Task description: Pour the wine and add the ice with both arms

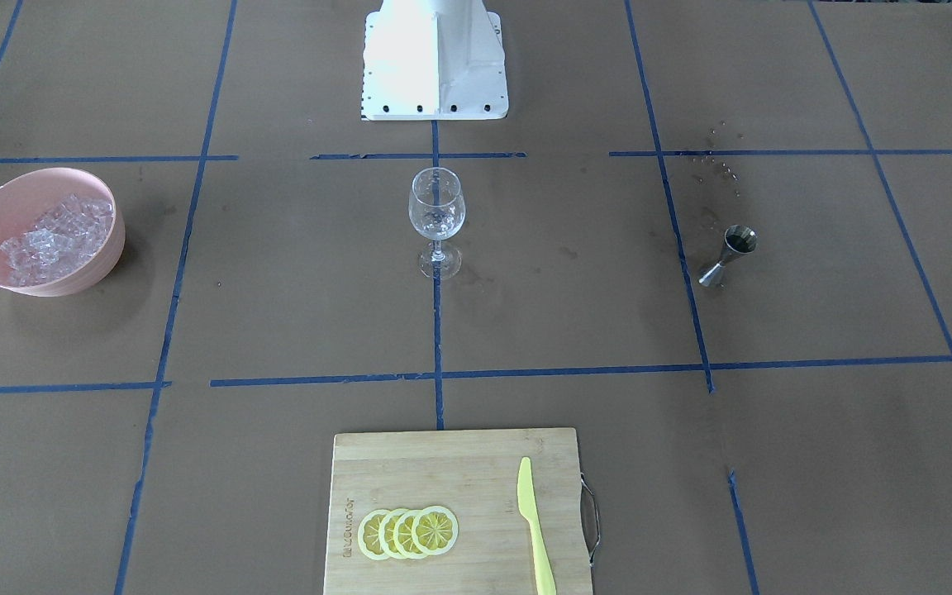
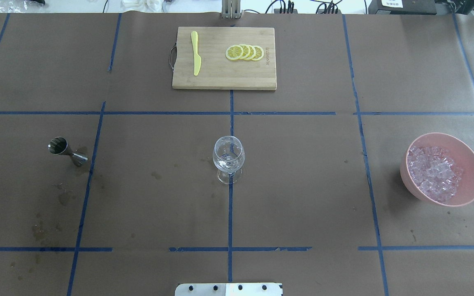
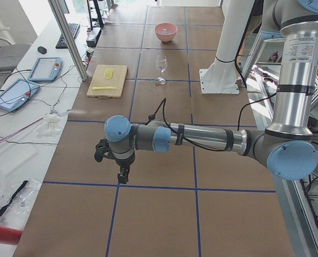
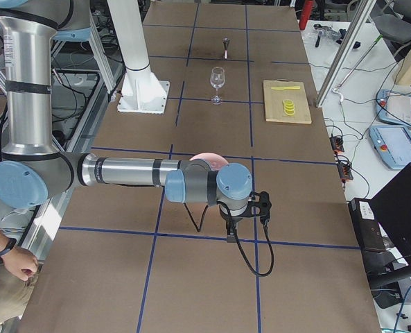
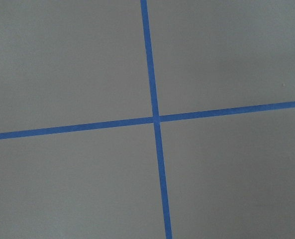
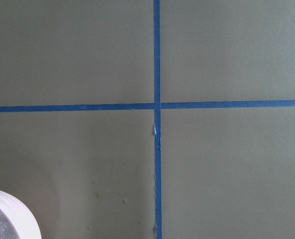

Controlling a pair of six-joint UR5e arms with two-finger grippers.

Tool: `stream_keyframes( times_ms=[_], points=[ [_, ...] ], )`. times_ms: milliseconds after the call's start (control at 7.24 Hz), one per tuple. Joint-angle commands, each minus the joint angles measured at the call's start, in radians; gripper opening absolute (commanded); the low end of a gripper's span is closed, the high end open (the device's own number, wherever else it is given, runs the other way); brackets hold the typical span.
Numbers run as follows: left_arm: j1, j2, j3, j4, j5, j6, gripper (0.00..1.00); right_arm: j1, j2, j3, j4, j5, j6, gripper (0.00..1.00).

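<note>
A clear wine glass (image 1: 436,216) stands upright at the table's middle, also in the overhead view (image 2: 228,158); its bowl is empty. A pink bowl (image 2: 465,158) on my right holds a heap of ice (image 2: 434,170). A steel jigger (image 2: 67,151) stands on my left. My left gripper (image 3: 123,175) shows only in the left side view and hangs over bare table far from the glass. My right gripper (image 4: 231,234) shows only in the right side view, near the bowl. I cannot tell whether either is open or shut.
A wooden cutting board (image 2: 224,78) at the far middle carries lemon slices (image 2: 245,52) and a yellow knife (image 2: 196,57). The white pedestal (image 1: 435,58) stands behind the glass. Wet spots mark the paper near the jigger. The bowl's rim (image 6: 10,214) shows at the right wrist view's bottom left.
</note>
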Motion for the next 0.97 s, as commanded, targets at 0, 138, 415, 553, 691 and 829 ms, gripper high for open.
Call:
stream_keyframes(
  times_ms=[0, 138, 415, 553, 691, 829],
  points=[
    [0.0, 0.0, -0.017, -0.002, 0.0, 0.0, 1.0, 0.0, 0.001, 0.002, 0.0, -0.002, 0.0, 1.0],
    [0.0, 0.0, -0.034, -0.002, 0.0, 0.0, 1.0, 0.0, 0.001, 0.0, 0.0, -0.002, 0.0, 1.0],
    [-0.002, -0.008, -0.139, 0.001, 0.0, -0.009, 1.0, 0.0, 0.001, 0.003, 0.0, 0.001, 0.008, 1.0],
    [-0.008, -0.008, -0.222, 0.005, 0.002, -0.033, 1.0, 0.0, 0.002, 0.009, 0.0, 0.005, 0.011, 1.0],
    [-0.007, -0.003, -0.309, 0.003, 0.002, -0.122, 1.0, -0.001, 0.001, 0.011, -0.001, 0.006, 0.012, 1.0],
    [0.006, 0.003, -0.383, 0.001, 0.0, -0.208, 1.0, -0.001, 0.001, 0.012, -0.006, 0.006, 0.014, 1.0]
  ],
)
